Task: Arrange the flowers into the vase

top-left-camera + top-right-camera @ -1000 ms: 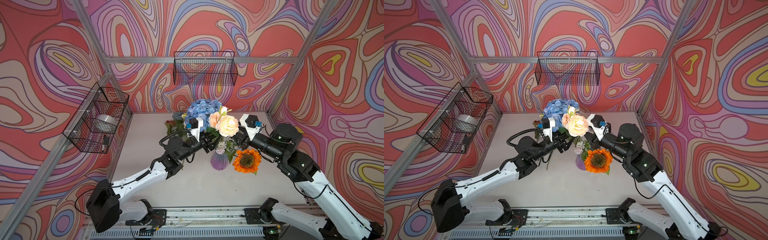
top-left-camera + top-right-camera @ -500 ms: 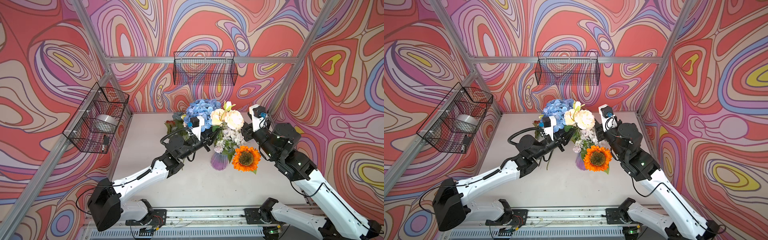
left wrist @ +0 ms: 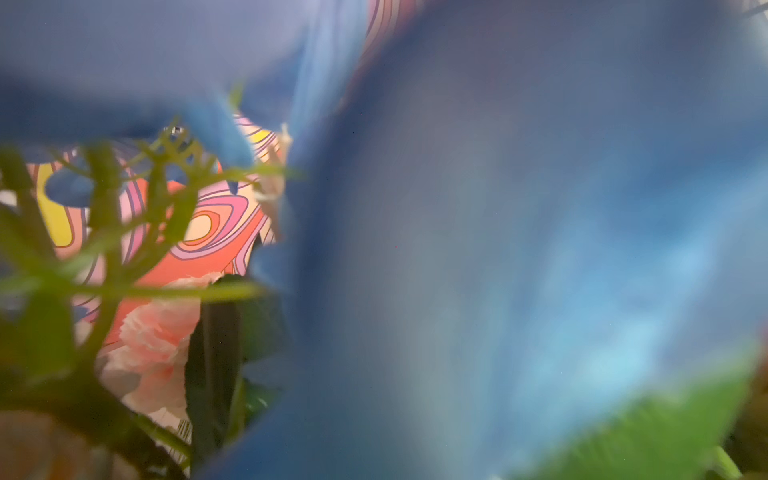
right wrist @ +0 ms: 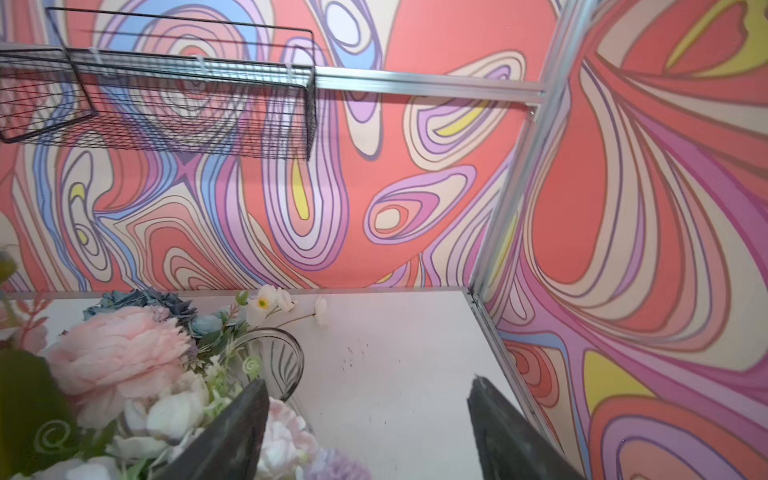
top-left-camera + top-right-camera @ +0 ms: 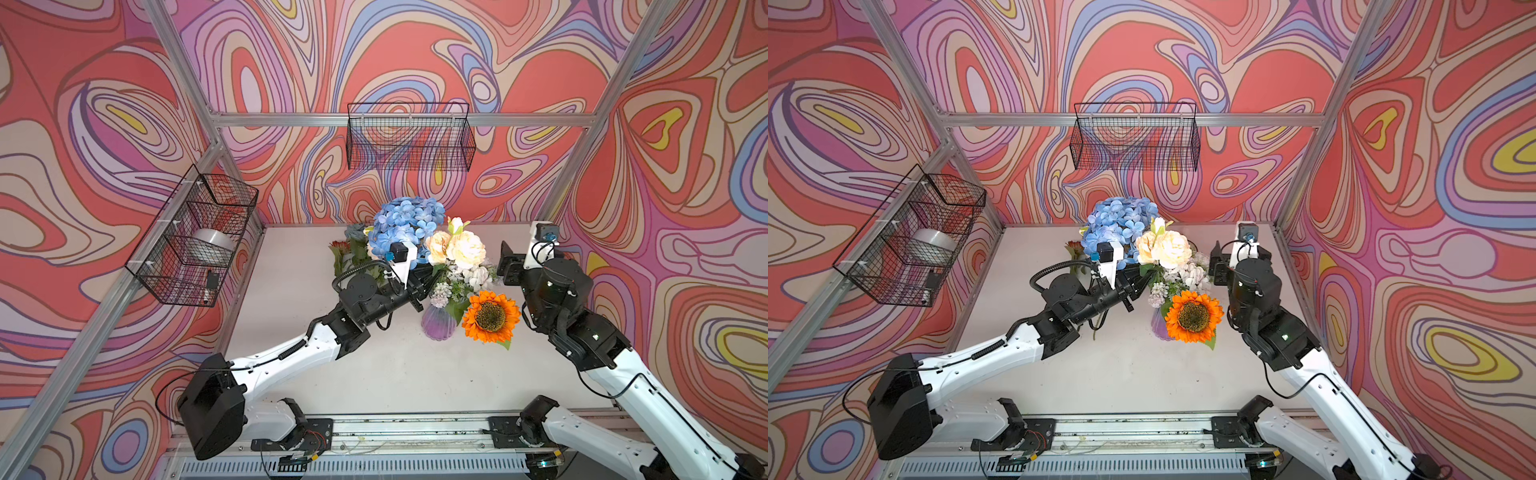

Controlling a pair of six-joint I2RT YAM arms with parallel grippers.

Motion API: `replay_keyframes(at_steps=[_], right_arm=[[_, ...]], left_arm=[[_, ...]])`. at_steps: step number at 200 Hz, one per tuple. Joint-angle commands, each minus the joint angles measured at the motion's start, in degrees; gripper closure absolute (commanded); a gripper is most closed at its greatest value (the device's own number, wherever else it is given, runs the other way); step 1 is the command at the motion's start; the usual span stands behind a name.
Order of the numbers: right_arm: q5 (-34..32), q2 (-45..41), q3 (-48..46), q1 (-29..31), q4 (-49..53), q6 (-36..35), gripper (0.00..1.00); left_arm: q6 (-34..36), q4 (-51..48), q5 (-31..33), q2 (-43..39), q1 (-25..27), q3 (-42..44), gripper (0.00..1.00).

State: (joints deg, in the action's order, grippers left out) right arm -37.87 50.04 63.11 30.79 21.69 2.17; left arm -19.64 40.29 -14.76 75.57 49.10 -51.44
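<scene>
A purple ribbed vase (image 5: 438, 322) (image 5: 1158, 328) holds an orange sunflower (image 5: 490, 316) (image 5: 1194, 316), lilac clusters (image 5: 440, 289), pale blooms and peach roses (image 5: 457, 249) (image 5: 1163, 249). A big blue hydrangea (image 5: 405, 224) (image 5: 1121, 224) rises beside them and blurs most of the left wrist view (image 3: 498, 249). My left gripper (image 5: 428, 279) (image 5: 1136, 286) is shut among the leaves just under the peach roses, on their stem. My right gripper (image 5: 509, 266) (image 5: 1219, 266) (image 4: 370, 380) stands open and empty to the right of the bouquet.
A blue rose (image 5: 355, 230) (image 4: 141, 301), red foliage (image 5: 338, 249) and white poppies (image 4: 270, 301) lie on the table (image 5: 395, 374) at the back. A wire basket (image 5: 409, 137) hangs on the back wall. Another basket (image 5: 195, 237) on the left holds a silver roll (image 5: 214, 241).
The right gripper opened, let go of the peach roses and drew back to the right. The left gripper shut under the roses, which shifted slightly to the right.
</scene>
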Motion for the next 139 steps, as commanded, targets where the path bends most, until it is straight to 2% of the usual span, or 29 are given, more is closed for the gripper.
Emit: replay_keyframes(at_steps=[1,11,27,42,77,88,111,139], right_arm=[[1.6,-1.3,-1.9,-3.0,5.9,8.0,0.21],[3.2,-1.2,-2.6,-4.4,8.3,10.4,0.20],[5.1,-1.2,-3.9,-5.7,11.6,14.2,0.19],[6.3,-1.6,-5.9,-6.2,13.9,17.9,0.18],[12.5,-2.4,-11.2,-6.4,19.7,28.4,0.16],[16.2,-3.3,-13.9,-6.4,19.1,30.2,0.16],[24.4,-5.5,-19.9,-6.3,14.2,31.2,0.11],[32.7,-5.1,-22.5,-6.3,11.4,29.2,0.08]], left_arm=[[0.5,-0.9,1.2,0.0,0.3,1.5,0.89],[0.1,-1.3,1.7,-0.7,0.3,1.9,0.82],[-1.2,-2.0,2.6,-2.5,0.5,2.9,0.56],[-3.0,-2.9,3.4,-4.8,0.7,4.0,0.38],[-7.1,-8.7,3.5,-10.2,0.7,5.8,0.14],[-8.1,-11.0,3.8,-11.7,0.7,6.6,0.01],[-9.9,-15.3,6.0,-14.5,0.9,8.8,0.00],[-12.3,-17.3,13.1,-18.2,1.0,13.6,0.00]])
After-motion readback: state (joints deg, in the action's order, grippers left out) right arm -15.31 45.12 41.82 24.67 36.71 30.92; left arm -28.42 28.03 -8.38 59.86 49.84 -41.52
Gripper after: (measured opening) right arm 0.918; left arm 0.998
